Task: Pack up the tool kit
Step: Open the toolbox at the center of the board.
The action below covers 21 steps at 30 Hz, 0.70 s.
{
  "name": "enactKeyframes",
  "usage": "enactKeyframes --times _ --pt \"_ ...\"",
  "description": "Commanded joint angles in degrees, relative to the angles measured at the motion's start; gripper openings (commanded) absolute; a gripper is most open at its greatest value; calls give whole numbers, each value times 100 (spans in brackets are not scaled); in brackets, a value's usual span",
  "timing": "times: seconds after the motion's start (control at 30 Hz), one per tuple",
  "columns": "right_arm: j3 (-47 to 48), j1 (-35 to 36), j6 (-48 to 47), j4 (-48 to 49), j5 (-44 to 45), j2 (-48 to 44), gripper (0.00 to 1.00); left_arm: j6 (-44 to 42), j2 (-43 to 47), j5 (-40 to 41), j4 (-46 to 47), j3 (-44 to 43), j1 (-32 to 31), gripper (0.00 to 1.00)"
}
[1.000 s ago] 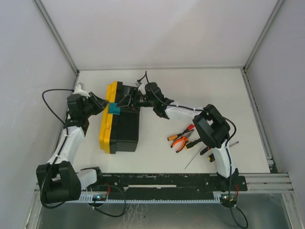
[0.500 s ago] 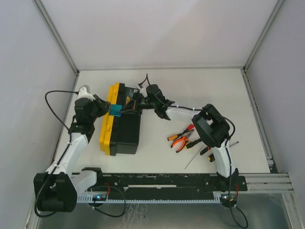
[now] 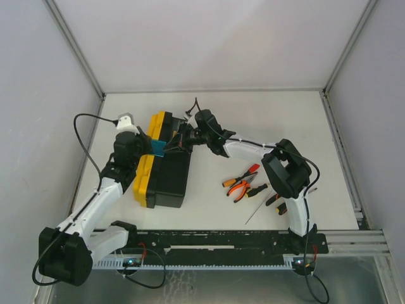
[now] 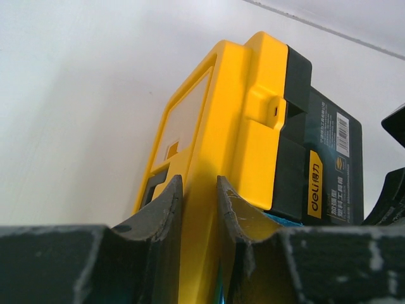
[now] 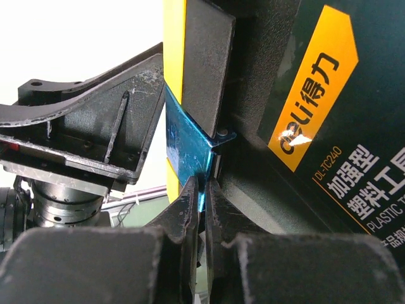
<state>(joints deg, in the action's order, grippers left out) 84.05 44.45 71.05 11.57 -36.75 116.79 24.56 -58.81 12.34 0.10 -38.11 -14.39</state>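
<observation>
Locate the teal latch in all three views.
Top external: teal latch left of centre, on the yellow lid edge.
Left wrist: thin sliver low, right of centre, under the lid.
Right wrist: centre, pinched by the right gripper.
Shared landmark: the yellow lid.

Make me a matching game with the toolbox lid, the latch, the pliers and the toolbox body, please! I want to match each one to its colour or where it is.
Things:
1. lid
2. latch
3. pliers
4. toolbox body

Colour or place:
A. lying on the table, outside the box
B. teal, pinched by the right fingers
C. black, with a label on it
D. yellow, between the left fingers

Pairs: 1-D, 2-B, 3-A, 4-C
</observation>
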Motion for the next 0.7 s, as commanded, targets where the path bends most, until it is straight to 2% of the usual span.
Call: enactKeyframes --times 0.0,0.23,0.4,0.53,0.67 --pt "778 171 171 1303 -131 -578 0 37 -23 -608 -706 10 -782 0" --pt "1042 187 297 1581 -335 -570 0 59 23 -480 -432 246 -1004 0" --pt "1137 185 1096 2754 -773 -307 0 49 23 -438 -390 245 -1066 0" --pt "1212 194 831 2238 -687 -246 0 19 65 -401 -395 207 -1161 0" --pt "943 141 714 2136 -470 -286 0 -26 155 -345 -414 201 -1165 0"
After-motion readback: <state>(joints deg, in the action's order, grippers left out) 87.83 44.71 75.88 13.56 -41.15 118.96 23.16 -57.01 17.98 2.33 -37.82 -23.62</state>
